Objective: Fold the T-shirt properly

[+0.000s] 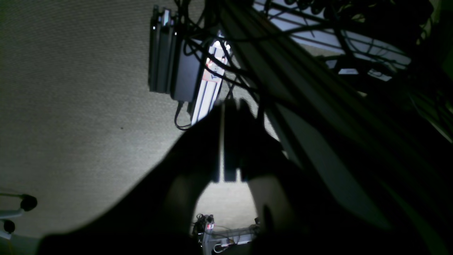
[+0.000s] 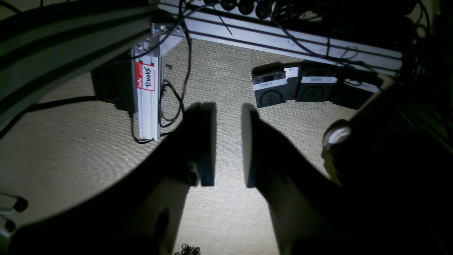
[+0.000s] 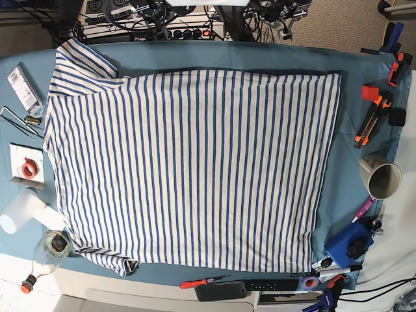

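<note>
The T-shirt (image 3: 188,169) is lying flat on the tabletop (image 3: 351,71); being soft, light cotton, it is probably best pinched at a far corner. The left end effector (image 1: 231,141) is staying together, the right end effector (image 2: 228,143) apart, both empty.

Teal-clothed table (image 3: 354,78) carrying striped T-shirt (image 3: 188,169) lying flat, mug (image 3: 382,179) sitting beside its edge, orange cutter (image 3: 369,120) lying behind the mug

A teal-blue tablecloth (image 3: 354,68) covers the table. Beneath it, the floor is pale woven carpet (image 2: 226,219), lit in a bright patch and dark toward the edges. An aluminium frame leg (image 2: 147,99) stands on it, cables trailing beside.
</note>
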Tool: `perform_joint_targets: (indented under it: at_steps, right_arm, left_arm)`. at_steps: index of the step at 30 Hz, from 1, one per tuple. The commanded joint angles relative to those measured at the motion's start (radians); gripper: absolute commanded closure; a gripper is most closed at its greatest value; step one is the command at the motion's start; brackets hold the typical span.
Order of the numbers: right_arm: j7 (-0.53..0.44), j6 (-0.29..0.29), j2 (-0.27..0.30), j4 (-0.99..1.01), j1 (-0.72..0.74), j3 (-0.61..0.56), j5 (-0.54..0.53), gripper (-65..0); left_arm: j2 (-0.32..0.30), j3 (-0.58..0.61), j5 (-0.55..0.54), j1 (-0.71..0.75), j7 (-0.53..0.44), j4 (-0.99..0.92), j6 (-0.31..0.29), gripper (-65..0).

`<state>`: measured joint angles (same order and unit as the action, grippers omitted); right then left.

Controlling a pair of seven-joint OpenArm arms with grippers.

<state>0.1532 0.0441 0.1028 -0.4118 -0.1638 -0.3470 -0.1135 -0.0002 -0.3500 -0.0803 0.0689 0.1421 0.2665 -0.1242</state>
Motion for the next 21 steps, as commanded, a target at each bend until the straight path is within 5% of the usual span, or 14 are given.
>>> perform_joint_targets:
  at_steps: [1,21]
  right_arm:
    - [-0.003,-0.003,0.008,-0.006,-0.002,0.0,-0.006,-13.5]
    - [0.01,-0.003,0.011,-0.006,-0.002,0.0,-0.005,-13.5]
  left_arm:
    - [0.003,-0.001,-0.003,0.001,0.007,0.003,-0.007,0.0]
    - [-0.001,-0.001,-0.003,0.006,0.015,0.003,-0.006,0.0]
